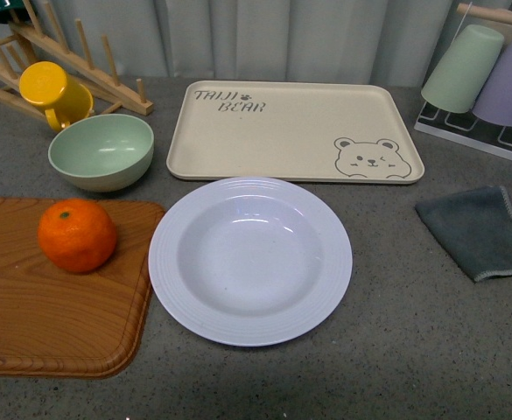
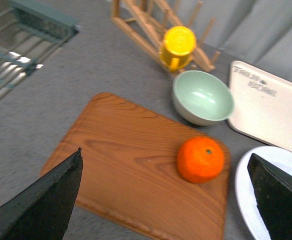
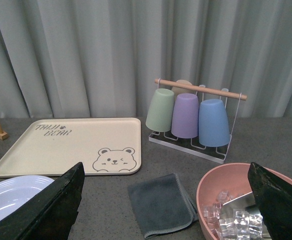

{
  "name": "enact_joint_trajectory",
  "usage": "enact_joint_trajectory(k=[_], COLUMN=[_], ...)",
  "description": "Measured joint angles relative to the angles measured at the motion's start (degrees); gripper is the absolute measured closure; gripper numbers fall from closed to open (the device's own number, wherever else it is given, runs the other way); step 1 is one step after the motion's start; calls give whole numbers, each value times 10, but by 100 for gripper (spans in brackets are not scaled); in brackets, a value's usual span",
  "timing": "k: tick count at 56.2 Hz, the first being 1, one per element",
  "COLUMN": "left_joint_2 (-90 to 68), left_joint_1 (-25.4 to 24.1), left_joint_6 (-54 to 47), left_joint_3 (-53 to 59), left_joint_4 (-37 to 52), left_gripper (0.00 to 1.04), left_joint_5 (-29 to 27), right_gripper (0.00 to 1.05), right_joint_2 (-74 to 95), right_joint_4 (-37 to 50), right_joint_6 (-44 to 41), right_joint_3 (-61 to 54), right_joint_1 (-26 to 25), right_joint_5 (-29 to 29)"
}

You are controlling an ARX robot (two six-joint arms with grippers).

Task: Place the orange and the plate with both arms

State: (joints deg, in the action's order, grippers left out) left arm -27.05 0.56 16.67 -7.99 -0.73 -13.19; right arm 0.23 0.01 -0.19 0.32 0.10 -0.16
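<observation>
The orange [image 1: 77, 234] rests on a wooden cutting board [image 1: 28, 324] at the left; in the left wrist view the orange [image 2: 200, 159] lies between and ahead of the fingertips. The white ridged plate [image 1: 250, 259] lies empty mid-table, its rim beside the board. My left gripper [image 2: 165, 200] hovers open above the board, nothing between its fingers. My right gripper [image 3: 165, 205] is open above the grey cloth [image 3: 160, 204], with the plate's edge [image 3: 11, 195] at one side. Neither arm shows in the front view.
A beige bear tray [image 1: 295, 131] lies behind the plate. A pale green bowl [image 1: 101, 151], a yellow mug [image 1: 54, 92] and a wooden rack [image 1: 63, 52] stand back left. A cup rack [image 1: 483, 79] is back right. A pink bowl of ice [image 3: 235, 205] sits near the right gripper.
</observation>
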Motion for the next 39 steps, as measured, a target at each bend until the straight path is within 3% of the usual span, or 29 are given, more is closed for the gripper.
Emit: enact_joint_trajectory(k=[8, 13, 39], left_joint_2=[-223, -365, -639], left_joint_1=[-6, -11, 10], left_joint_6=[-10, -30, -94], left_joint_3=[-66, -118, -276], left_joint_4=[123, 153, 131], left_gripper=[6, 6, 6], left_joint_5=[94, 135, 185], right_gripper=[9, 9, 9], right_joint_2=[0, 0, 0], right_joint_4=[0, 0, 0], right_joint_6=[0, 0, 0], right_joint_3=[0, 0, 0], right_joint_1=[0, 0, 0], right_joint_5=[1, 0, 0])
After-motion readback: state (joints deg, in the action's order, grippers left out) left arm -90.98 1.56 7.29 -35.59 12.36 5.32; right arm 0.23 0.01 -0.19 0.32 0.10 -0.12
